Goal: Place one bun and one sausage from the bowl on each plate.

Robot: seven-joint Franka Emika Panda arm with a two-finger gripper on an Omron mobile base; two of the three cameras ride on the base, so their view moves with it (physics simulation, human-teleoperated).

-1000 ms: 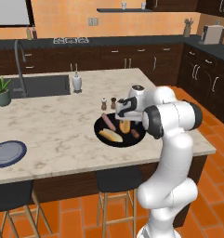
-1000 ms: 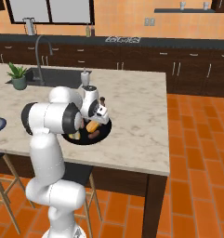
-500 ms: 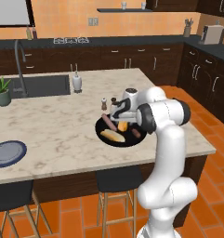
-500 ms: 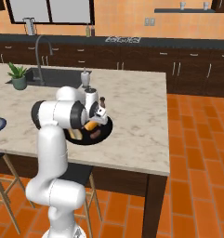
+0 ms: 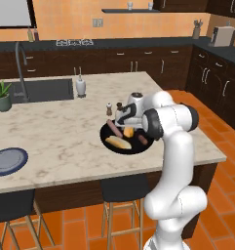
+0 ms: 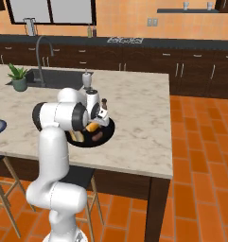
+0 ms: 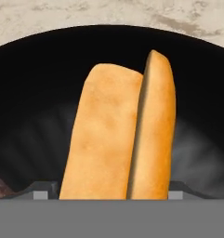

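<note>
Claw: the claw (image 5: pixel 127 128) is down inside the black bowl (image 5: pixel 108 137), straddling a bun (image 7: pixel 120 135). Its fingertips (image 7: pixel 44 189) sit low on either side of that bun. Whether they are pressing it or just bracketing it I cannot tell.

Bun at the claw: lying right between the fingertips and running straight away from the claw, resting on the bowl floor, not lifted.

Second bun (image 5: pixel 118 143): in the same bowl, near the claw, towards the robot's side of the rim.

Sausages: one (image 5: pixel 114 127) lies just beside the claw, towards the sink end; another (image 5: pixel 142 138) lies near it on the opposite side.

Plates: the blue-grey plate (image 5: pixel 7 161) is well apart from the claw, far along the counter (image 5: pixel 60 132), with nothing on it. A second plate I cannot find.

Progress: by my reading, nothing delivered; both buns and both sausages are in the bowl. First pick under way; four placements are left.
</note>
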